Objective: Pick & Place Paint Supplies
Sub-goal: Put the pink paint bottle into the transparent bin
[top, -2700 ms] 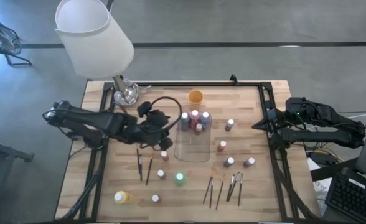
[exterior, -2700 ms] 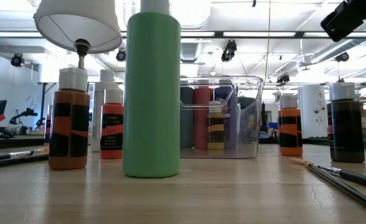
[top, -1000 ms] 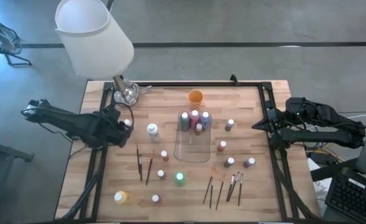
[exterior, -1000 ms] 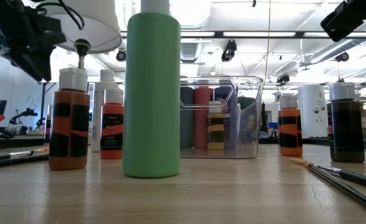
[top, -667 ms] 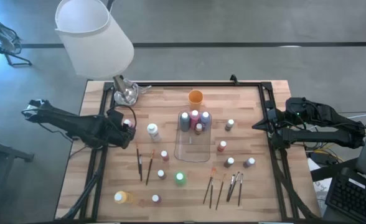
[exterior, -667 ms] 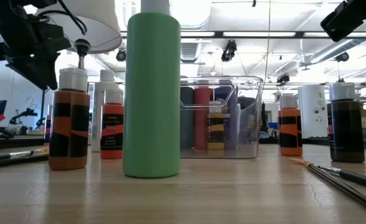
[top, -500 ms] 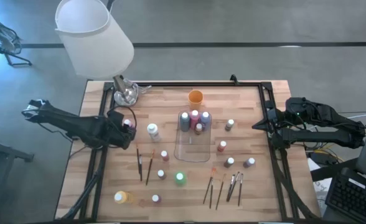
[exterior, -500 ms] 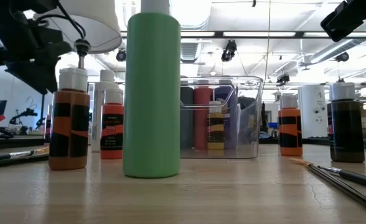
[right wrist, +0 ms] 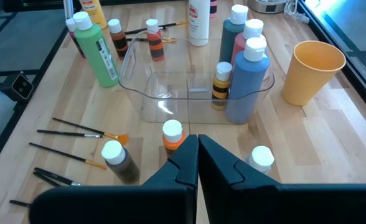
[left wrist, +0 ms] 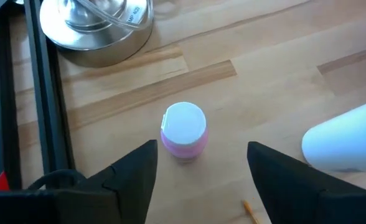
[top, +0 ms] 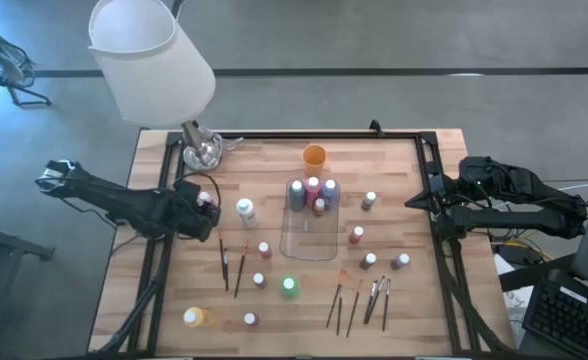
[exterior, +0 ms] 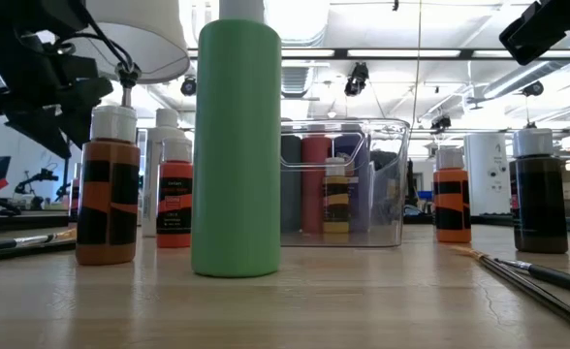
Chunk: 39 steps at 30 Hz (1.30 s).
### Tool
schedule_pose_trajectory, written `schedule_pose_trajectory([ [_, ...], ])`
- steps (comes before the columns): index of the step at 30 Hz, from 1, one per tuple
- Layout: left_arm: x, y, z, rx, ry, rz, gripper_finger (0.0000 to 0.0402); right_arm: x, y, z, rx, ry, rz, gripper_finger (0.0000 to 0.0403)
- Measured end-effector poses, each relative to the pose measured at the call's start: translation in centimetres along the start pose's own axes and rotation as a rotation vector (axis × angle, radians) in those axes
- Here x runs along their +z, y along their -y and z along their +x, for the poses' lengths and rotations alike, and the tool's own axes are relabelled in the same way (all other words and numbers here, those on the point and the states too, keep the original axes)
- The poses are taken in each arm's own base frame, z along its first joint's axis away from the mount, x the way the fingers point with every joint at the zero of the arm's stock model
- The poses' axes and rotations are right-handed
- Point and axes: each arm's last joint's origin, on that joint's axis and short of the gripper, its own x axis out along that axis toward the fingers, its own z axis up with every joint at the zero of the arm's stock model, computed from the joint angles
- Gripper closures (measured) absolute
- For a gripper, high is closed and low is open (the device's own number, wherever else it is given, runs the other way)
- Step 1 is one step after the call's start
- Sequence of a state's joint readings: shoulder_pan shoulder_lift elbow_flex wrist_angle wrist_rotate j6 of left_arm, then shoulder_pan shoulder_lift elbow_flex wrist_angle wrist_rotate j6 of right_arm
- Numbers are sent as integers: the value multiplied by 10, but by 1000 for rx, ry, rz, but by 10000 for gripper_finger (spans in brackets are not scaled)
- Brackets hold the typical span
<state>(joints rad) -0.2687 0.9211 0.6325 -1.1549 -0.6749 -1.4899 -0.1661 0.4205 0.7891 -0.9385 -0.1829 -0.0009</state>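
Bright, even overhead light; ceiling lamps glare in low view; green bottle [exterior: 236, 145] close, slightly soft.

high: straight down | low: table-level, close to green bottle [exterior: 236, 145] | wrists: angled down at tabletop

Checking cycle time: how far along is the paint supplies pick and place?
Done: four bottles stand in the clear tray. In hand: nothing held; the left gripper, open, lines up on the small pink bottle at the table's left edge. The right gripper, shut, waits at the right. Left: about a dozen bottles and all the paintbrushes.
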Motion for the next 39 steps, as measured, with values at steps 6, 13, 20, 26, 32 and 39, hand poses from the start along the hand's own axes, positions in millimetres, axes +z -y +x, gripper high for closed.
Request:
schedule_pose_trajectory([
  [6,-4,-2,11,11,53,-21,154,0,0,0,0,1,0,394],
  [13,-9,-5,20,23,88,-35,157,0,0,0,0,0,0,394],
  [20,-13,-5,26,17,117,-47,165,0,0,0,0,0,0,394],
  [26,-15,-7,29,24,133,-40,181,0,0,0,0,0,0,394],
  [32,-16,-8,30,30,141,-34,207,0,0,0,0,0,0,394],
  [39,-15,-7,30,26,145,-38,253,0,0,0,0,0,0,394],
])
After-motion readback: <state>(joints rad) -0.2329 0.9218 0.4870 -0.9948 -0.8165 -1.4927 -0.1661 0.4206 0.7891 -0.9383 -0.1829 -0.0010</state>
